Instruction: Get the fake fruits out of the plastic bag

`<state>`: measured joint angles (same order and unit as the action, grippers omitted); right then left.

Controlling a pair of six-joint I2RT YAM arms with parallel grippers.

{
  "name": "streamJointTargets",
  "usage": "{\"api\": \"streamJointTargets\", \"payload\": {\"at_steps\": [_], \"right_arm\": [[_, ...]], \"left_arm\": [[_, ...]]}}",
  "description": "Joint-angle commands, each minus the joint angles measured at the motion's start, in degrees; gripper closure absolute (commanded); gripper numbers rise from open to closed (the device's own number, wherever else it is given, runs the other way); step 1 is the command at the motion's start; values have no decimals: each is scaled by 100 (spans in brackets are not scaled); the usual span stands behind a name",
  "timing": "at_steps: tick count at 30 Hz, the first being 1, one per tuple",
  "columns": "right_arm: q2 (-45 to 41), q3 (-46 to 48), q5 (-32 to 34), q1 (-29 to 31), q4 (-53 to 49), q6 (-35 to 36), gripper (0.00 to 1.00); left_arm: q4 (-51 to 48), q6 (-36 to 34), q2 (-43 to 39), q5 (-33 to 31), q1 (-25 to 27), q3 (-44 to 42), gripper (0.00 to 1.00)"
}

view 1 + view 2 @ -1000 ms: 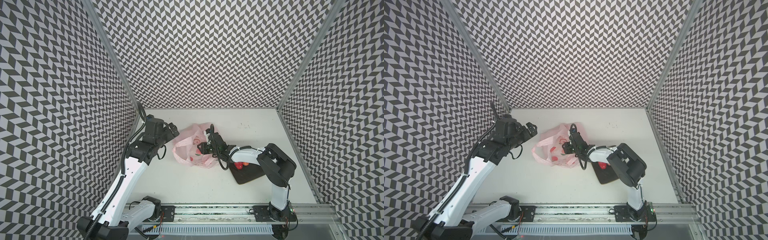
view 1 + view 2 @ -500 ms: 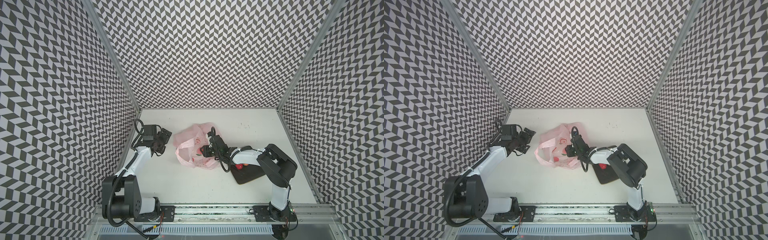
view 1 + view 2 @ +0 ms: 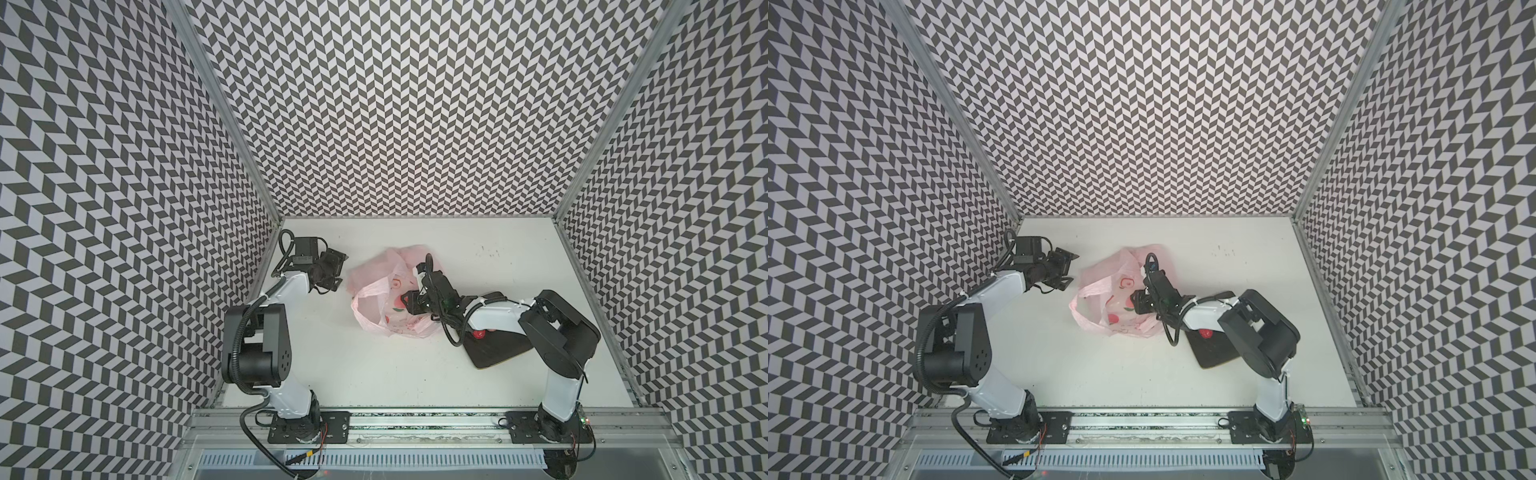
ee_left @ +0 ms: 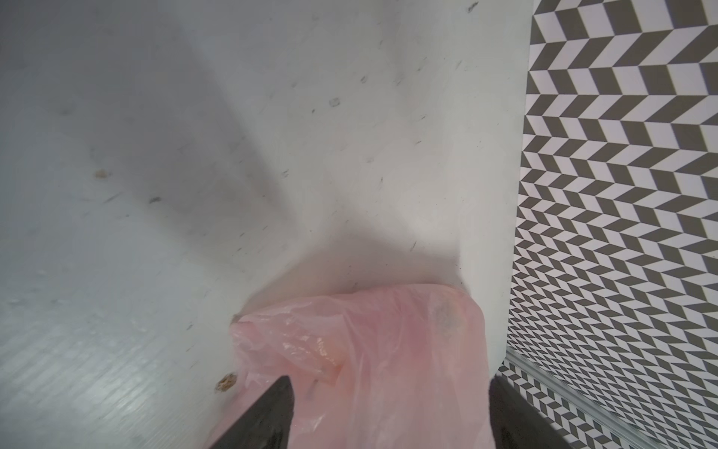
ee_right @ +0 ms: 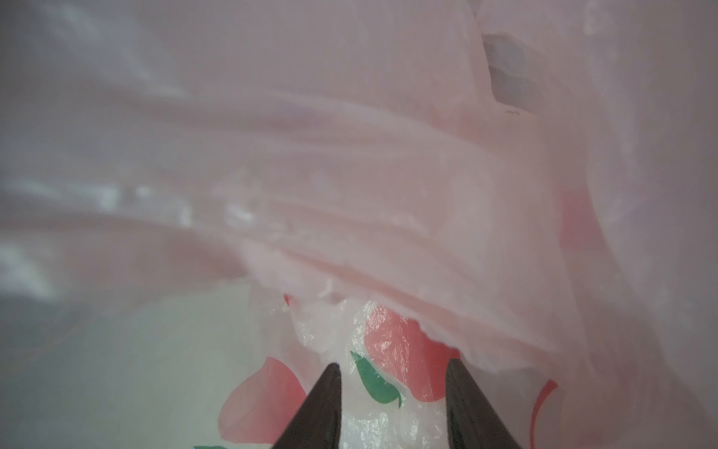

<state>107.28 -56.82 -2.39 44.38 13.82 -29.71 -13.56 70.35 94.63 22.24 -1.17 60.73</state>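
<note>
The pale-pink plastic bag (image 3: 374,274) (image 3: 1125,320) lies crumpled mid-table. My left gripper (image 3: 341,272) (image 3: 1073,272) sits low at its left edge, open, with its wide-spread fingers (image 4: 389,383) just short of the bag. My right gripper (image 3: 406,300) (image 3: 1136,302) reaches into the bag from the right. In the right wrist view its tips (image 5: 392,367) stand part-way apart, with crinkled printed film (image 5: 349,175) beyond them. One red fake fruit (image 3: 478,334) (image 3: 1204,333) lies on the dark board under the right arm. Any fruits in the bag are hidden by the film.
The dark brown board (image 3: 498,353) (image 3: 1217,353) lies right of the bag, partly under the right arm. Patterned walls close off the left, back and right. The arm bases stand on a rail along the front edge.
The left arm came down from above and folded low, bringing its gripper to the bag's left edge with jaws narrowing. The right gripper stayed at the bag, which shifted slightly.
</note>
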Motion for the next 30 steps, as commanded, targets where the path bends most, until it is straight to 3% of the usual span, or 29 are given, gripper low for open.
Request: {"api": "streamJointTargets", "payload": {"at_steps": [1, 14, 25, 30], "right_arm": [[-185, -74, 72, 0, 347, 91, 57], [-313, -147, 159, 0, 317, 161, 57], [-392, -149, 201, 0, 259, 203, 57], [-443, -119, 175, -8, 270, 201, 57]], "left_arm": [[-207, 76, 92, 18, 95, 176, 25], [-322, 80, 755, 0, 424, 529, 48], [15, -242, 521, -177, 616, 489, 93], [182, -659, 125, -278, 783, 510, 100]]}}
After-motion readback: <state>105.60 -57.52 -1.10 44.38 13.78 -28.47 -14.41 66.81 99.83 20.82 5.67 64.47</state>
